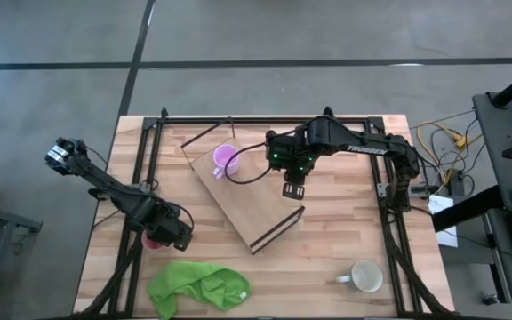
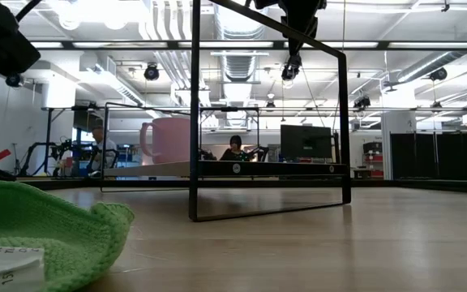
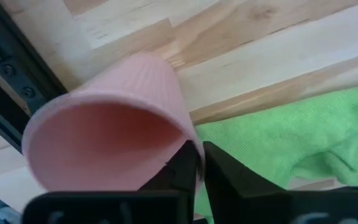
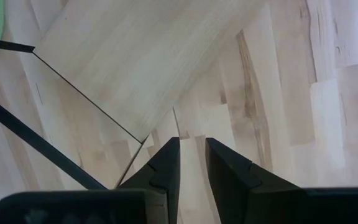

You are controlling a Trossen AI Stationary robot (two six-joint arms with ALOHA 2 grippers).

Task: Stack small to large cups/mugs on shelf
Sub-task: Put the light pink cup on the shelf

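Observation:
The light purple cup (image 1: 225, 160) stands upright on the light-wood shelf (image 1: 247, 209) near its far corner; it also shows in the low view (image 2: 169, 139). The white mug (image 1: 365, 276) stands on the table at the near right. My left gripper (image 1: 172, 233) is at the table's left side, shut on the pink-red cup (image 3: 104, 124), which also shows in the high view (image 1: 152, 240). My right gripper (image 1: 292, 188) hangs above the shelf's right edge, fingers a little apart and empty (image 4: 192, 162). My left gripper pinches the pink-red cup's rim wall (image 3: 197, 163) between its two fingers, one inside the cup and one outside. The cup is tilted, its mouth turned toward the wrist. I cannot tell whether its base touches the table.
A green cloth (image 1: 198, 286) lies at the table's near left, close to my left gripper. A black frame (image 1: 389, 196) runs around the work area. The shelf's dark open edge (image 1: 278, 229) faces the near right.

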